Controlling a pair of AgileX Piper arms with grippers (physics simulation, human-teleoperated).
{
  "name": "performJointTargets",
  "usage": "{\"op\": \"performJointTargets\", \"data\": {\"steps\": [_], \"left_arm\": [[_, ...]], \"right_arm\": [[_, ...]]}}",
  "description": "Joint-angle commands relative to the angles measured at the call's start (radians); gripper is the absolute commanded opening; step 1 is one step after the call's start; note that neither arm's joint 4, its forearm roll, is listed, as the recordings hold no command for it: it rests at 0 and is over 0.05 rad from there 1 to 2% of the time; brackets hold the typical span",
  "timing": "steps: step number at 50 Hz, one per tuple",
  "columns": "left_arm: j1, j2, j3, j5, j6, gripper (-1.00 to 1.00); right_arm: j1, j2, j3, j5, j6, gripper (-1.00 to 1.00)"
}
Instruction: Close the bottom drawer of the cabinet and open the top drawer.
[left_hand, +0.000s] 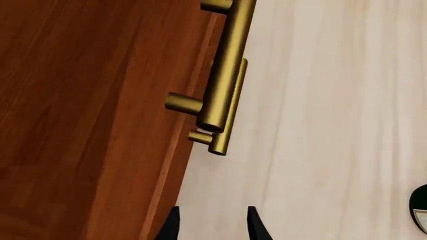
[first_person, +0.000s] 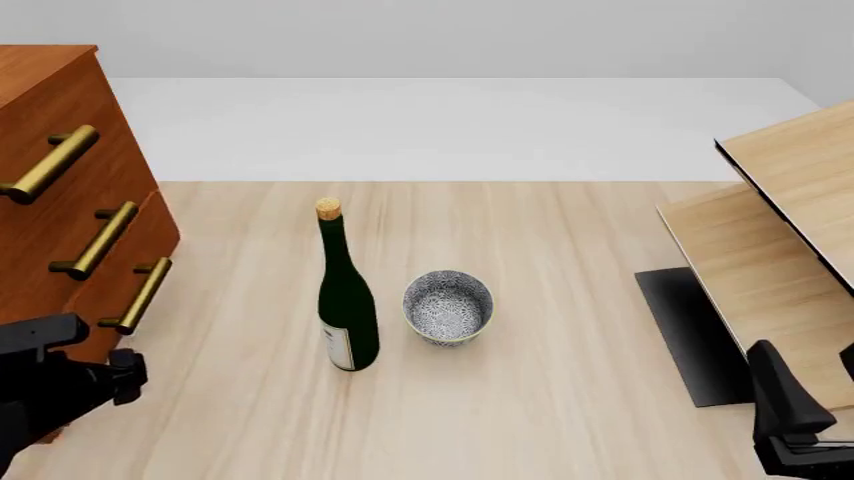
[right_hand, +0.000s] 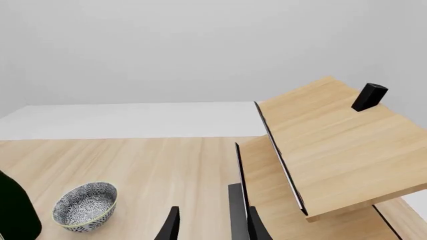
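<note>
cabinet (first_person: 60, 200) stands at the left edge of the table (first_person: 561, 400) in the front view, its 3 brass handles stepping down the front. top drawer (first_person: 54, 140) carries the highest handle, and bottom drawer (first_person: 127, 270) the lowest; from this angle i cannot tell how far either one is pulled out. left gripper (left_hand: 212, 227) sits low beside the cabinet's front, its 2 dark fingertips (left_hand: 257, 227) parted with bare table showing between them and nothing held. in the left wrist view 2 handles (left_hand: 223, 75) overlap ahead of the tips, not touched. right gripper (right_hand: 208, 227) is well apart from the cabinet, near the pale shelf unit (right_hand: 333, 145) on the right; its fingers are spread and empty. wine bottle (first_person: 344, 300) stands upright mid-table with a speckled bowl (first_person: 449, 307) just beside it.
</note>
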Motion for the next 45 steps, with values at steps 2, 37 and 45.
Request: {"op": "performJointTargets", "data": {"steps": [2, 37, 45], "left_arm": [[0.061, 0.0, 0.007, -0.004, 0.085, 1.0], [-0.057, -0.001, -0.021, 0.008, -0.032, 1.0], [-0.111, -0.001, -0.03, 0.012, -0.082, 1.0]], "right_arm": [[-0.003, 0.007, 0.0, -0.006, 0.002, 1.0], [-0.003, 0.002, 0.0, -0.003, 0.001, 1.0], [-0.004, 0.001, 0.0, -0.003, 0.001, 1.0]]}}
